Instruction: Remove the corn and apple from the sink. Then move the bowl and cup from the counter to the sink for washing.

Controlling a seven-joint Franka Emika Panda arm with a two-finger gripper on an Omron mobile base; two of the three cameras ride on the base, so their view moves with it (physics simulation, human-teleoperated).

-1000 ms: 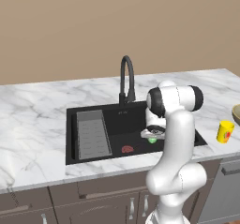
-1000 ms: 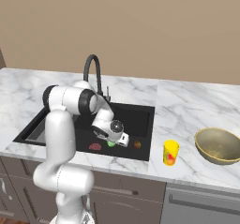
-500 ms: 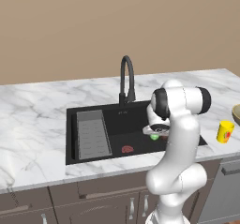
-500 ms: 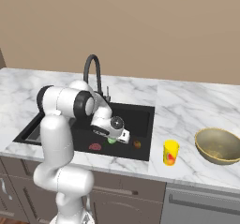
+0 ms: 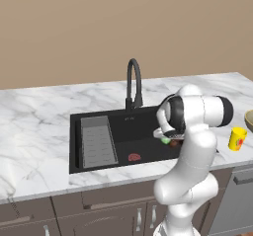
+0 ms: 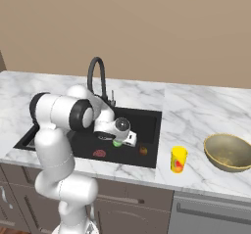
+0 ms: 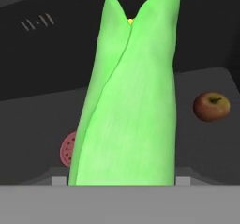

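No writing anywhere — cup [image 6: 178, 159] bears a red mark.

The corn [image 7: 129, 101] is bright green with a yellow speck at its tip; the apple [image 7: 211, 106] right of it is reddish-brown. The sink [image 5: 123, 126] is black, the counter [image 6: 196, 110] white marble with grey veins, the cup [image 6: 178, 159] yellow with a red mark, and the bowl [image 6: 228, 152] tan.
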